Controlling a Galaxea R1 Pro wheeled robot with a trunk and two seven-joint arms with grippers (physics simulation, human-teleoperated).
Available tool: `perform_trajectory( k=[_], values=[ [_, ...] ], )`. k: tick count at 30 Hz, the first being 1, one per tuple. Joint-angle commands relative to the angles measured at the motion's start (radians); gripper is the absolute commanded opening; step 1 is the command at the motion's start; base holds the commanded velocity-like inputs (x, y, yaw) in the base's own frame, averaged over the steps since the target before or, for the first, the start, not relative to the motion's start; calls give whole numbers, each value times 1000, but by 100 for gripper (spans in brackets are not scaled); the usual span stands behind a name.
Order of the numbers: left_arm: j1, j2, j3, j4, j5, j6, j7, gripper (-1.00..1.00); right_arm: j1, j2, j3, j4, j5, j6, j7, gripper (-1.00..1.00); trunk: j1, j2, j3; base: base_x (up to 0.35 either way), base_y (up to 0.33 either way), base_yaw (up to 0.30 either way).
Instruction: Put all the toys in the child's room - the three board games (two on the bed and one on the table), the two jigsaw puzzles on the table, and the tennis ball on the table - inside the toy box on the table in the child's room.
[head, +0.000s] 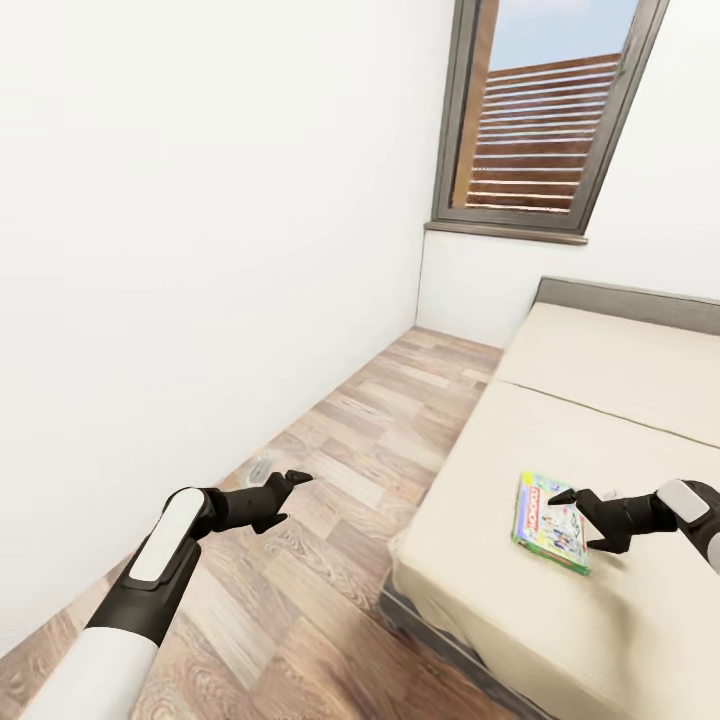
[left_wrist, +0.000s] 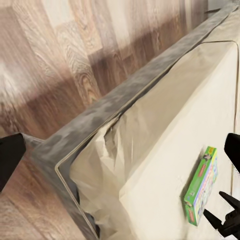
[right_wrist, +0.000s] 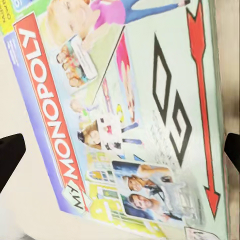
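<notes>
Just below the spread right hand (head: 590, 520), green-edged board game (head: 548, 524), seemingly untouched

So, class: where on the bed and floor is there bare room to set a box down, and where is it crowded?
The bed is bare from the green-edged board game up to the headboard. The wood floor between wall and bed frame is free beyond the open left gripper. It is crowded only where the open right gripper hangs above the game.
</notes>
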Motion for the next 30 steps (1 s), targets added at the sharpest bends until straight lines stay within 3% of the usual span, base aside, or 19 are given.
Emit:
perform_trajectory(
  k=[1,11,30],
  values=[
    [-1,1,-2,-1,10,-1,10,100,0,-1,6,-1,2,2,10,100,0,0,-1,-1,0,286],
    [-1,0,-3,-1,10,-1,10,100,0,-1,6,-1,1,2,12,100,0,0,-1,0,0,224],
    [-1,-1,-7,-1,10,-2,10,100,0,-3,5,-1,1,2,13,100,0,0,-1,0,0,33]
  ],
)
